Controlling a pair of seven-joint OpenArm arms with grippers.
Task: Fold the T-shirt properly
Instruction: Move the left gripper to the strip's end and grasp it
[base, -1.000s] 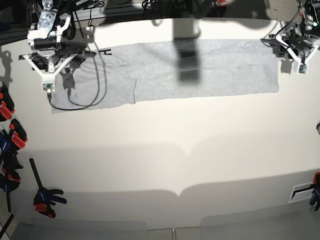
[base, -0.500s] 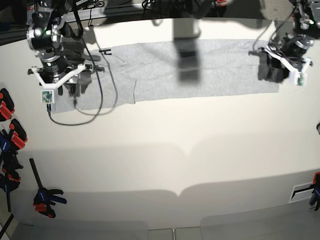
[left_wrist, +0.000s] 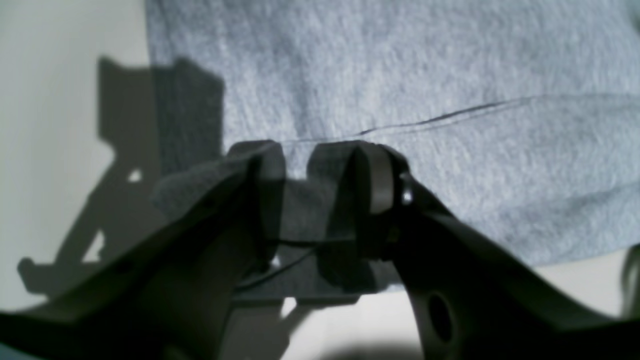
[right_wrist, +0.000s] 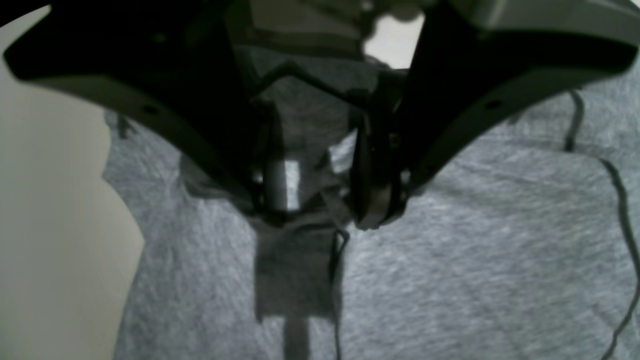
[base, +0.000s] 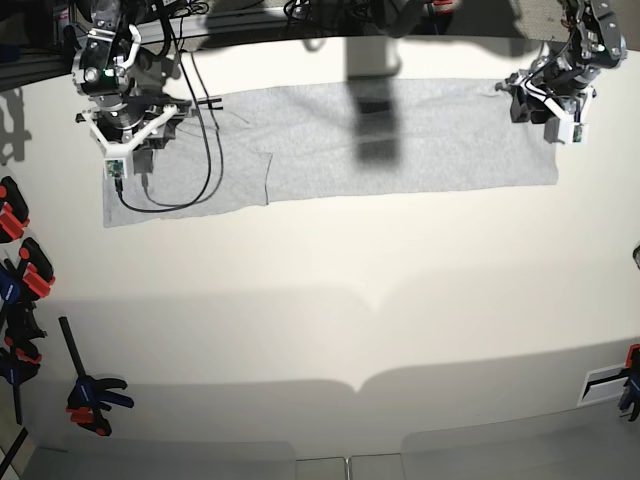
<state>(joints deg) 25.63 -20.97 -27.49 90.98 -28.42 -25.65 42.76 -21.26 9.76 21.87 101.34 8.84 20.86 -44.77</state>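
The light grey T-shirt (base: 450, 150) lies flat as a long strip across the far side of the table, plain side up. One sleeve end sticks out toward the front at the left (base: 180, 190). My right gripper (base: 125, 135) hovers over that left end. In the right wrist view (right_wrist: 320, 200) its fingers stand apart just above the cloth (right_wrist: 450, 275). My left gripper (base: 545, 110) is over the strip's far right end. In the left wrist view (left_wrist: 315, 170) its fingers stand slightly apart over the shirt (left_wrist: 450, 75), near its edge.
A black cable (base: 170, 195) loops over the shirt's left end. Several orange-and-black clamps (base: 15, 260) line the left table edge, with one more (base: 90, 395) nearer the front. Another clamp (base: 630, 385) sits at the right edge. A dark shadow (base: 375, 130) falls across the shirt.
Both arms dipped toward the front half a second ago and have since pulled back toward the far edge, slightly inward over the shirt's ends. The shirt lies as before.
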